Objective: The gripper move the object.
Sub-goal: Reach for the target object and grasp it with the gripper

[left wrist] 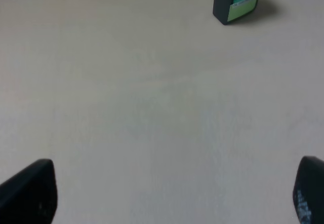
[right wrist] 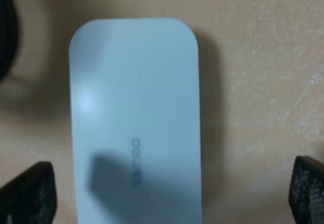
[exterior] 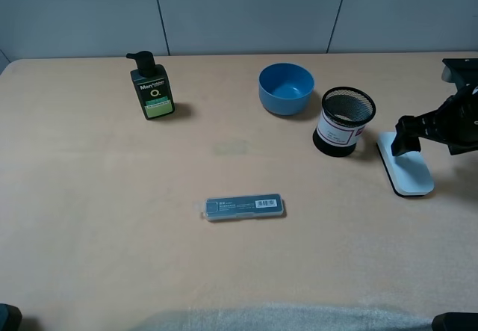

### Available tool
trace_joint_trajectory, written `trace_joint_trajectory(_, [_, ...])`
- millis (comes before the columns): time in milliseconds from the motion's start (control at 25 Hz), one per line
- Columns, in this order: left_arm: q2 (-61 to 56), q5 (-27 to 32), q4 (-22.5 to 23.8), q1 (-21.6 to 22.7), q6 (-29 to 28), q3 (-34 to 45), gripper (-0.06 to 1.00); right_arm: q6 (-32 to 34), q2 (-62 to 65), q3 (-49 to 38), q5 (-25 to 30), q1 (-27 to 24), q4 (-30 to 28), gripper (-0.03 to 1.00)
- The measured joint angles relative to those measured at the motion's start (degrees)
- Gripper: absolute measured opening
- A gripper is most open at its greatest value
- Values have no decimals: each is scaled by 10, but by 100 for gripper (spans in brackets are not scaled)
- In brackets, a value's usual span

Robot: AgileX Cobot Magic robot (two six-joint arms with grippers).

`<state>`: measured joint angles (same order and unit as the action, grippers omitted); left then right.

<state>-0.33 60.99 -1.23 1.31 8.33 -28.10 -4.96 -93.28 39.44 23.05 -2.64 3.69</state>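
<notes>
The flat white rounded case [exterior: 409,170] lies on the table at the right, just right of the mesh cup. In the right wrist view it [right wrist: 134,107] fills the middle, lid up, with faint lettering. My right gripper [exterior: 405,138] hovers over its far end, open. Its two black fingertips [right wrist: 28,193] stand wide apart on either side of the case, not touching it. My left gripper [left wrist: 169,198] is open and empty over bare table, with both fingertips [left wrist: 30,193] at the frame's edges. In the high view it is out of sight.
A black mesh cup [exterior: 343,120] stands close to the left of the white case. A blue bowl [exterior: 286,87] is behind it. A dark green pump bottle [exterior: 153,88] stands at the back left and also shows in the left wrist view [left wrist: 238,1]. A slim dark grey barcode-labelled case [exterior: 245,207] lies mid-table.
</notes>
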Motion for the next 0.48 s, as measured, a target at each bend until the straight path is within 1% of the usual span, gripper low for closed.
trace_joint_trajectory(480, [0, 0, 0, 0, 0, 0, 94, -5, -40, 0, -27, 0, 4, 69])
